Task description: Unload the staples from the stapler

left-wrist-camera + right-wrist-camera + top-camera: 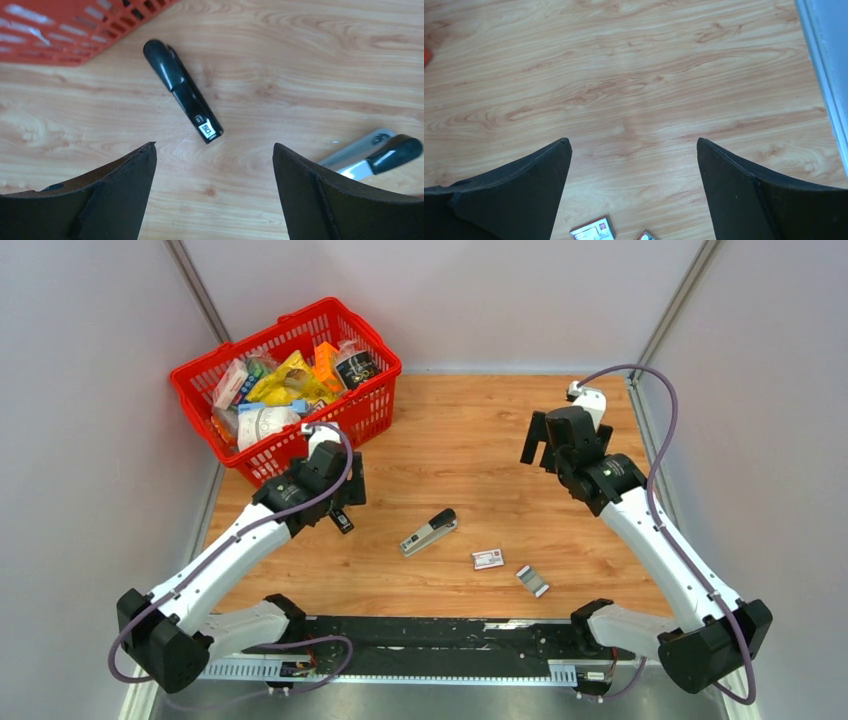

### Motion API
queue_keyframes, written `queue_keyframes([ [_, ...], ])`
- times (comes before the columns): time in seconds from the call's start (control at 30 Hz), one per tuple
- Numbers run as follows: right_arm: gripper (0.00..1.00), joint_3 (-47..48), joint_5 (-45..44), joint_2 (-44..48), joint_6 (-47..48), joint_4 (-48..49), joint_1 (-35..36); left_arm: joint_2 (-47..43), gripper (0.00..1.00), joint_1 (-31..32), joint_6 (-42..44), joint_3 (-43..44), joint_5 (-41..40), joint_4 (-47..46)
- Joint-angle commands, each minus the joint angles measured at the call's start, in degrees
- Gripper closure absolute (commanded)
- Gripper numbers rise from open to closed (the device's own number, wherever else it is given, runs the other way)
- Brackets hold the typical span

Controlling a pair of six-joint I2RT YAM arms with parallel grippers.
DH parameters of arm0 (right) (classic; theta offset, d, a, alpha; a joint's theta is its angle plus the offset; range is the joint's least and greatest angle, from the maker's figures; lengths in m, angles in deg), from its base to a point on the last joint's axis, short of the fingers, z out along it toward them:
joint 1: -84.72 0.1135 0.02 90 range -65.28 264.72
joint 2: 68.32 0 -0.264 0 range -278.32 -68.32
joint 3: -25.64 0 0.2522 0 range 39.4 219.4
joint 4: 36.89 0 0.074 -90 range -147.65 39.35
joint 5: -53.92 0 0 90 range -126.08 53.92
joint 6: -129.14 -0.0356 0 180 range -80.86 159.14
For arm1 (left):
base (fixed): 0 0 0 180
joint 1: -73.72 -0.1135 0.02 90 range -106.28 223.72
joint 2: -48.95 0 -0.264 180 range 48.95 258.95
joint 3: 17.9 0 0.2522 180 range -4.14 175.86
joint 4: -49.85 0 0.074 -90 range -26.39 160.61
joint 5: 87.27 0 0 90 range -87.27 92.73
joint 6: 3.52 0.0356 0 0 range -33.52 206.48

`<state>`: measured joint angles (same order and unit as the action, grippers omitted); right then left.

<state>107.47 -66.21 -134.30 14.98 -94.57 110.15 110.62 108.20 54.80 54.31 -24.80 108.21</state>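
Your left end effector (214, 150) stands wide, its jaws spread and holding nothing, over the left side of the wooden tabletop (470, 440). Just ahead of it, in line with the gap between the jaws, a slim black object (182, 92) with a small white label at one end lies flat on the wood, touching neither finger. The stapler (428, 532) is a little to the right of that, near the middle of the tabletop. It lies at a slant, black top arm over silver base, and neither arm touches it. In the left wrist view you see only its end, at the right edge. Behind the left arm, in the far left corner, sits a red basket (372, 405) full of packets.

Your right end effector (538, 455) is also wide and empty, over the far right part of the tabletop and well apart from the stapler. Nearer the arm bases, right of the stapler, a small white box with red marks (488, 559) lies flat. A small grey-and-white piece (532, 580) lies just beside it.
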Motion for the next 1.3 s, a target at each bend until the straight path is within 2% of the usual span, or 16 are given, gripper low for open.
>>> queue_keyframes([
  [0.0, 0.00, -0.48, 7.09, -0.20, 0.26, 2.52, 0.15, 1.08, 0.07, 0.06, -9.70, -3.78, -4.37, 0.67],
  [0.23, 0.00, -1.89, 12.73, -2.75, 0.70, 4.90, 2.07, 4.07, 0.11, 0.32, -21.38, -9.32, -12.71, -1.18],
  [0.6, 0.00, 0.22, 12.20, -7.50, 1.93, 4.99, 8.05, 14.35, 0.10, 0.24, -29.04, -10.64, -20.72, -7.59],
  [0.87, 0.00, -0.31, 13.17, -7.94, 3.07, 6.04, 10.60, 19.28, 0.11, -1.78, -29.67, -10.90, -21.17, -13.13],
  [1.07, 0.00, -0.75, 13.87, -7.77, 3.60, 6.83, 11.66, 19.98, 0.19, -6.08, -26.59, -13.37, -18.79, -19.37],
  [1.27, 0.00, -0.75, 14.22, -8.47, 4.04, 7.62, 12.71, 22.61, 0.25, -7.58, -23.87, -13.54, -18.17, -23.76],
])
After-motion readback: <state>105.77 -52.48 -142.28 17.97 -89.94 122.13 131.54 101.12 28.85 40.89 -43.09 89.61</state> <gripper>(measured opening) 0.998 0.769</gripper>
